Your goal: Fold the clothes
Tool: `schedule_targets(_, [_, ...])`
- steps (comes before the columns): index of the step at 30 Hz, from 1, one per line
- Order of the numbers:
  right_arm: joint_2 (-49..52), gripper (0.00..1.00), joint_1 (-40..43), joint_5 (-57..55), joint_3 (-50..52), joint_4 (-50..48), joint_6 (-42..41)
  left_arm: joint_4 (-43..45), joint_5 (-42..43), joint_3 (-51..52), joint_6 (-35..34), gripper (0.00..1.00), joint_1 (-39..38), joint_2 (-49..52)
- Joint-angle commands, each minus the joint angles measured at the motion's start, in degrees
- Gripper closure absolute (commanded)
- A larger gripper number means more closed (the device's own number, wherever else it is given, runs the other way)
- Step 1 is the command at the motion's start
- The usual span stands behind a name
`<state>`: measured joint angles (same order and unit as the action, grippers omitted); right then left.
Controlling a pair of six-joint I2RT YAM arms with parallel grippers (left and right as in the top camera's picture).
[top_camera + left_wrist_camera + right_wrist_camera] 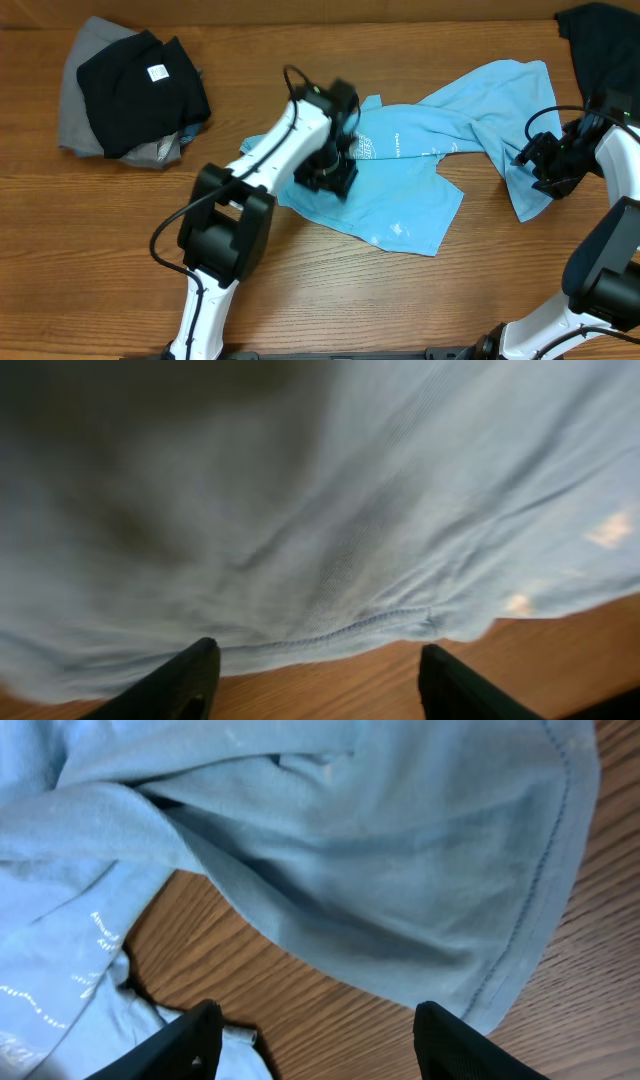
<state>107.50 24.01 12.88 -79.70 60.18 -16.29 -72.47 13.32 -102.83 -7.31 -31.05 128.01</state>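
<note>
A brown wooden table (100,250) fills the frame from edge to edge. Thin dark lines run sideways across it.

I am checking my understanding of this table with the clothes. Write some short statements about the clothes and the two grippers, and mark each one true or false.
1. The blue T-shirt lies neatly folded. False: it lies crumpled and partly spread on the table.
2. A black garment lies on a grey garment in the upper left of the overhead view. True.
3. The right gripper is shut on the T-shirt. False: its jaws stand open with nothing between them.
4. The left gripper is over the T-shirt, jaws open. True.
</note>
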Motion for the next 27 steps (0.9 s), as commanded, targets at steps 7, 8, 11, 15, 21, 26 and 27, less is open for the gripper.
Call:
schedule_targets(7, [-0.76,0.34,0.22,1.33,-0.13,0.31,0.02,5.86,-1.14,12.5,-7.02,0.78,0.7,-1.36])
schedule_targets(8, [-0.76,0.34,0.22,1.33,-0.13,0.31,0.02,5.6,-2.21,13.05,-7.43,0.96,1.07,-1.36])
schedule_targets(11, [-0.76,0.34,0.22,1.31,-0.13,0.35,0.02,2.73,-8.09,13.68,-8.22,0.96,3.45,-1.36])
schedule_targets(15, [-0.76,0.33,0.2,1.33,-0.13,0.72,0.09,-2.08,-13.64,13.55,-8.59,0.96,11.13,-2.62])
schedule_targets(21, [-0.76,0.32,-2.56,6.08,-0.11,2.91,5.4,-4.76,-13.25,13.4,-5.75,0.96,24.55,-8.85])
schedule_targets(26, [-0.76,0.35,-8.15,1.53,1.55,5.14,6.97,-5.29,-11.67,13.4,-1.33,0.96,30.67,-15.63])
schedule_targets(27, [-0.76,0.36,-9.2,-0.28,2.32,5.6,6.95,-5.46,-11.89,13.4,-1.18,0.96,31.23,-16.61])
